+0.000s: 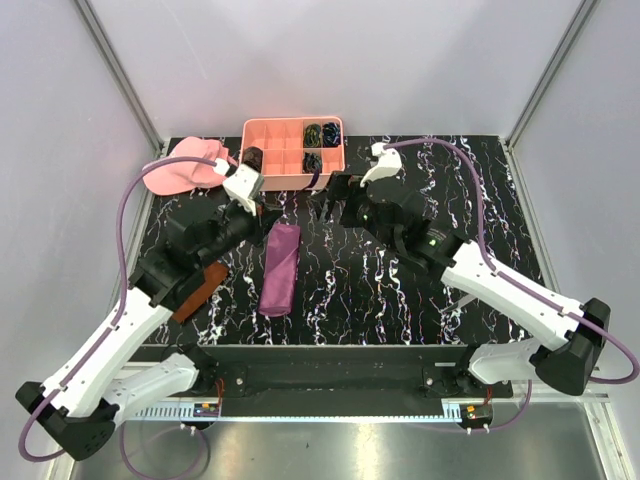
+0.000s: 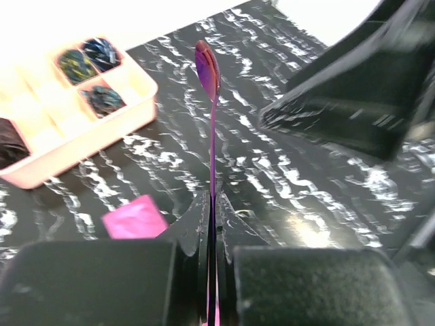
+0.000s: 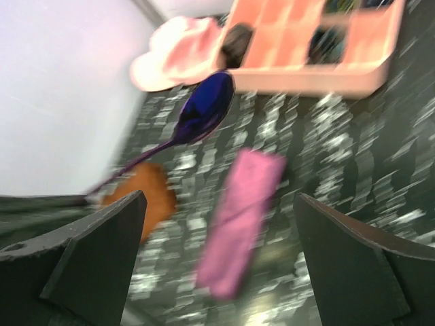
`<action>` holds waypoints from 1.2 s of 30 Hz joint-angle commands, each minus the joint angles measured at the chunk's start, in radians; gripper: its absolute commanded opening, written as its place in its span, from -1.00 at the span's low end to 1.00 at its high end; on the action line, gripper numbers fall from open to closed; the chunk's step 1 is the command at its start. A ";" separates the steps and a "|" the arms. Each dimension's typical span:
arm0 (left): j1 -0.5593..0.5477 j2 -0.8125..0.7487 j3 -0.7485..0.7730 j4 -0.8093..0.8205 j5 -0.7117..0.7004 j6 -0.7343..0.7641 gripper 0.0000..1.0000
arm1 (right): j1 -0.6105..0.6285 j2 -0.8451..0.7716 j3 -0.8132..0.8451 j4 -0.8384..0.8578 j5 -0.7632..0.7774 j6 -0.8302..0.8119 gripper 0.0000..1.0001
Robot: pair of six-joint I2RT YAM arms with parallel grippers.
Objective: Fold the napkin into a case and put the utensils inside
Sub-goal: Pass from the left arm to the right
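Napkin lies folded into a long narrow strip mid-table between the two arms, one end pointing at the pink tray. The case looks formed; can't tell which end is the open mouth.

Left gripper is pressed together on the handle of a spoon, bowl sticking out forward, held above the table near the strip's far end. My guess is that a grip at the handle end leaves most of the length free to slide into the case.

Right gripper is spread wide with nothing in it, close to the spoon and facing it. It's the main thing in the way if the left arm swings toward the napkin.

Around: pink cap far left, rust-brown cloth partly under the left arm, dark coiled bundles in the tray compartments. Another utensil, pale and silvery, lies on the table by the right forearm.
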 commanded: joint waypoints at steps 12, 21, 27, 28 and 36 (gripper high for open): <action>-0.069 -0.103 -0.075 0.157 -0.136 0.302 -1.00 | 0.000 0.195 0.146 0.013 -0.151 0.733 0.65; -0.075 -0.092 -0.063 0.131 -0.182 0.349 -1.00 | 0.013 0.130 0.052 0.050 -0.119 0.847 0.43; -0.088 -0.088 -0.067 0.118 -0.208 0.389 -1.00 | 0.013 0.100 0.074 0.050 -0.083 0.787 0.71; -0.092 -0.088 -0.069 0.116 -0.211 0.394 -1.00 | 0.013 0.106 0.089 0.048 -0.080 0.786 0.71; -0.110 -0.089 -0.069 0.110 -0.208 0.426 -1.00 | 0.012 0.212 0.205 0.060 -0.073 0.800 0.56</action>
